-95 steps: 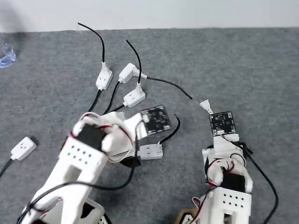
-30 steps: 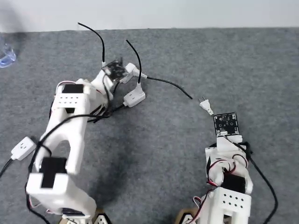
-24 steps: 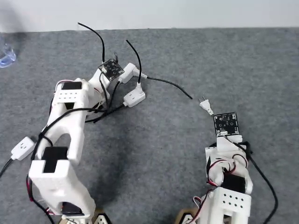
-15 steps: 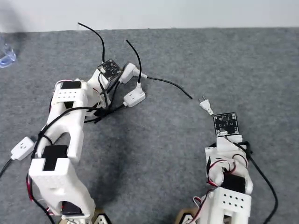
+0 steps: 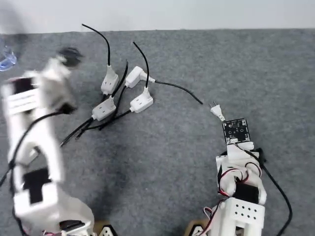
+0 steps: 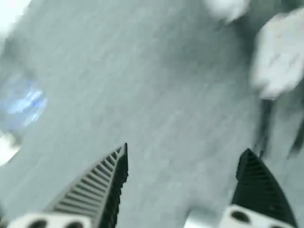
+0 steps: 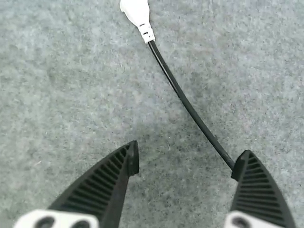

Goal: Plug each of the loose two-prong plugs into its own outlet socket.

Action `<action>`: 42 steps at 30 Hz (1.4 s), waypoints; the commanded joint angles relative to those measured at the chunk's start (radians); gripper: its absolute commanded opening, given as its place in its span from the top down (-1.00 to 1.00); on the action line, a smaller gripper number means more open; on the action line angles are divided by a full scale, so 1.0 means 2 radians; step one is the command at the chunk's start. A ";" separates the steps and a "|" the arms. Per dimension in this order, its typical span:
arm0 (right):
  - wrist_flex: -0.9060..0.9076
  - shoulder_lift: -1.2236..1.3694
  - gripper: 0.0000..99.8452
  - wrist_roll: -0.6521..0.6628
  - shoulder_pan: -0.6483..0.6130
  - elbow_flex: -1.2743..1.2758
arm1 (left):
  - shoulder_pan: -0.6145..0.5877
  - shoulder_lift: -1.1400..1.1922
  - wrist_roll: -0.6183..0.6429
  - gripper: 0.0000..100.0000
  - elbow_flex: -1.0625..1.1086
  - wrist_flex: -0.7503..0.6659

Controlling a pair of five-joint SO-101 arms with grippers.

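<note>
While straddling the cord point(image 7: 179, 95) just behind the plug point(image 7: 135, 12) with right end effector point(image 7: 190, 148) spread, apparently readying a pinch; with left end effector point(image 6: 186, 148) spread, empty.

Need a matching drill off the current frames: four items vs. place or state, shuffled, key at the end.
1. loose plug
2. blue object
3. right claw
4. outlet sockets

A. at the high view's far-left edge
B. open, above a black cord
C. grouped left of centre, cords attached
D. alone, right of centre

Pairs: 1-D, 2-A, 3-B, 4-C
</note>
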 commanded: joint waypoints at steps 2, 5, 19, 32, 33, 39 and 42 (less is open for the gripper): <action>-0.007 -0.001 0.40 0.008 -0.018 -0.002 | -0.118 -0.084 -0.098 0.31 -0.007 0.060; -0.007 -0.003 0.40 0.008 -0.020 0.001 | -0.163 -0.075 -0.127 0.31 0.029 0.058; -0.010 -0.003 0.40 0.008 -0.020 0.002 | -0.295 -0.038 -0.243 0.32 0.227 -0.072; -0.008 -0.003 0.40 0.008 -0.024 0.002 | -0.243 -0.017 -0.209 0.32 0.273 -0.203; -0.007 -0.003 0.40 0.008 -0.029 0.003 | -0.242 -0.014 -0.207 0.32 0.268 -0.209; -0.010 -0.003 0.40 0.009 -0.036 0.009 | -0.228 0.042 -0.206 0.32 0.267 -0.238; -0.010 -0.003 0.40 0.009 -0.036 0.010 | -0.222 0.071 -0.205 0.33 0.248 -0.236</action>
